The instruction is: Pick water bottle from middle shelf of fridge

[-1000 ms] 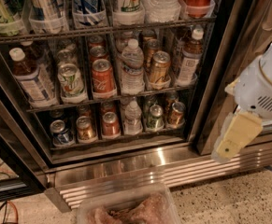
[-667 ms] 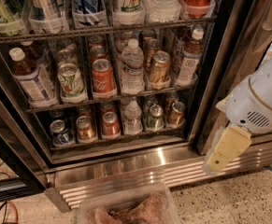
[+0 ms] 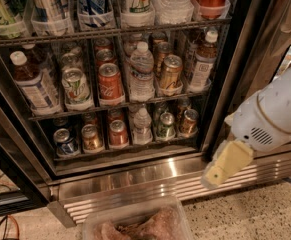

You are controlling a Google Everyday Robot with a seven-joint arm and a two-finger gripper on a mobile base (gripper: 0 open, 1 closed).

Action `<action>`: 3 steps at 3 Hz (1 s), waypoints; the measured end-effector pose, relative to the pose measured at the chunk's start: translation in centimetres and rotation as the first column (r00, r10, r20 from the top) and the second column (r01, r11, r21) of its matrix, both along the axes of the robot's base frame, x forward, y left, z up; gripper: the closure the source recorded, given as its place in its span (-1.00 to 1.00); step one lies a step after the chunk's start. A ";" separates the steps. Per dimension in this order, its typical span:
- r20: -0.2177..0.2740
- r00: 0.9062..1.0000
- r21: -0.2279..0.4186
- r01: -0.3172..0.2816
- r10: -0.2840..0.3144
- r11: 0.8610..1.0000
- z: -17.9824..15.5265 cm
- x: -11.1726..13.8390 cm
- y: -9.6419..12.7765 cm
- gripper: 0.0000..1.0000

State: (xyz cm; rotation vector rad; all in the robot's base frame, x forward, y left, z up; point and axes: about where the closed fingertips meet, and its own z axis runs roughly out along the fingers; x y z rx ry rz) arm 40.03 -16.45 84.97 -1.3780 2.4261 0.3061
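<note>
The fridge [image 3: 237, 59] stands open, its ribbed steel base panel along the bottom. On the middle shelf [image 3: 117, 105], a dark wire rack, the water bottle [image 3: 142, 73] stands upright in the centre lane: clear, ribbed, white cap, pale label. A red can [image 3: 110, 84] is on its left and a gold can [image 3: 170, 74] on its right. My gripper [image 3: 220, 170], a cream-yellow piece on the white arm [image 3: 275, 116], hangs at the lower right in front of the base panel, well below and right of the bottle, holding nothing.
Brown tea bottles [image 3: 31, 81] [image 3: 202, 64] stand at both ends of the middle shelf. A second small water bottle [image 3: 142, 126] and short cans fill the lowest rack. Large bottles [image 3: 172, 4] stand on the top rack. A clear bin [image 3: 135, 223] lies on the floor in front.
My arm and gripper have moved left and slightly down, closer to the fridge opening. The bottles and cans have not moved.
</note>
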 end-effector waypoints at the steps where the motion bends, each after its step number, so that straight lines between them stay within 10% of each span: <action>1: -0.009 0.987 0.117 0.162 -0.163 0.980 -2.7 1.6 2.4 -1.00; 2: -0.041 0.964 0.221 0.265 -0.262 0.939 -4.5 3.6 4.4 -1.00; 3: -0.041 0.964 0.221 0.265 -0.262 0.939 -4.5 3.6 4.4 -1.00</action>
